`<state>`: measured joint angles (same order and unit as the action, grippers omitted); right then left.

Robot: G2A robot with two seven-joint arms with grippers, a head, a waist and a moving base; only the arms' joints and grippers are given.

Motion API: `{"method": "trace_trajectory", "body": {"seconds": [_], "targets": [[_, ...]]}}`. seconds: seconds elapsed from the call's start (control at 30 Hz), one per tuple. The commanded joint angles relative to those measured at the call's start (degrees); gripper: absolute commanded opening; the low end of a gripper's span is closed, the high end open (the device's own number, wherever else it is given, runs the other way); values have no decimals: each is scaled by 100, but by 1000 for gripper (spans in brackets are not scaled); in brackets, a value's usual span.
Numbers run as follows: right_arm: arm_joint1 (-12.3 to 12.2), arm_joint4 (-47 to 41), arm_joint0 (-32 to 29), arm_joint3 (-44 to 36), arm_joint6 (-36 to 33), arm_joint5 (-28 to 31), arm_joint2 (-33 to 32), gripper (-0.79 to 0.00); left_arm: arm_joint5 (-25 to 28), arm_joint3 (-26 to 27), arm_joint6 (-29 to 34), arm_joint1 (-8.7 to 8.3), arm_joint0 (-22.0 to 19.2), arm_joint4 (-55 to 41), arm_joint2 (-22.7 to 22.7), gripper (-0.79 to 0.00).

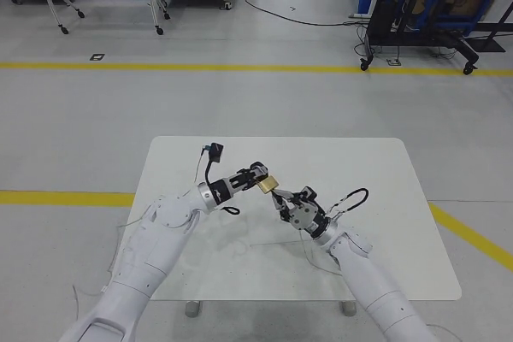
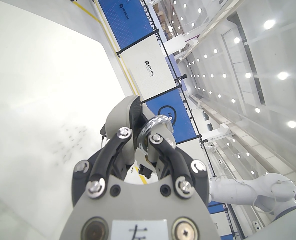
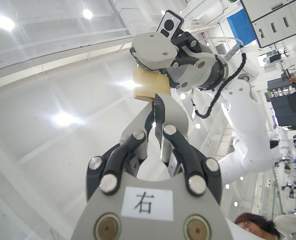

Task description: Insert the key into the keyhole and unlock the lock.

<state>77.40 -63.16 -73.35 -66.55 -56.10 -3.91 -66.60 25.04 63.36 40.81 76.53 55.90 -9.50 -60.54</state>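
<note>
**A:** Start close in. What is the right claw (image 1: 281, 200) doing?

**B:** Its fingers (image 3: 174, 116) are pinched almost together, with only a sliver of gap. In that gap sits the key (image 3: 153, 105), a thin metal strip.

**A:** Which way does the key point?

**B:** It points straight out past the fingertips, away from the wrist, in line with the claw. Its tip meets the bottom face of the lock (image 3: 150, 86). I cannot tell whether it has gone into the keyhole.

**A:** And the lock?

**B:** It is a brass block held up in the air over the middle of the table (image 1: 368, 171). Its long axis runs across the line between the claws, with the bottom face turned toward the key.

**A:** What holds it?

**B:** The left claw (image 2: 150, 118) is closed tight on the lock's upper end. The steel loop (image 2: 160, 119) stands between its two fingers.

**A:** How do the claws sit?

**B:** They sit tip to tip, with the left one farther out over the table.
</note>
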Motion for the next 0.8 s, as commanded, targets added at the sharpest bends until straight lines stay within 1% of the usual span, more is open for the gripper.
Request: {"method": "trace_trajectory", "body": {"seconds": [0.0, 0.03, 0.07, 0.23, 0.33, 0.4, 0.47, 0.53, 0.6, 0.63, 0.77], "targets": [[-13, 181, -20, -25, 38, 202, -26, -212, -55, -17, -4, -1, -6, -50, -16, -785], [-18, 235, -44, -54, 34, 271, -36, -12, -92, -27, -1, -1, -10, -70, -21, -785], [-27, 341, -60, -80, 68, 394, -65, 0, -119, -35, -8, -1, -15, -81, -28, -785], [-93, 684, -242, -294, 59, 795, -264, 0, -371, -83, -62, 0, -48, -59, -24, -785], [-176, 1099, -405, -482, 175, 1254, -569, 0, -612, -120, -112, -7, -91, 253, 37, -785], [-242, 1587, -587, -709, 565, 1759, -859, 0, -860, -148, -132, -6, -133, 527, 125, -785], [-311, 2414, -846, -1086, 1206, 2364, -1155, 0, -1346, -209, -216, 3, -226, 1043, 296, -785], [-368, 3312, -1166, -1584, 1884, 2761, -1416, 0, -1694, -226, -307, 34, -282, 1382, 483, -785], [-403, 4211, -1503, -2138, 2630, 2903, -1626, 0, -1926, -245, -340, 70, -344, 1622, 655, -785], [-411, 4482, -1604, -2316, 2855, 2905, -1685, 0, -2072, -276, -326, 89, -376, 1742, 746, -785], [-411, 4482, -1604, -2316, 2855, 2905, -1685, 0, -2344, -400, -182, 172, -495, 1901, 1027, -785]]}}
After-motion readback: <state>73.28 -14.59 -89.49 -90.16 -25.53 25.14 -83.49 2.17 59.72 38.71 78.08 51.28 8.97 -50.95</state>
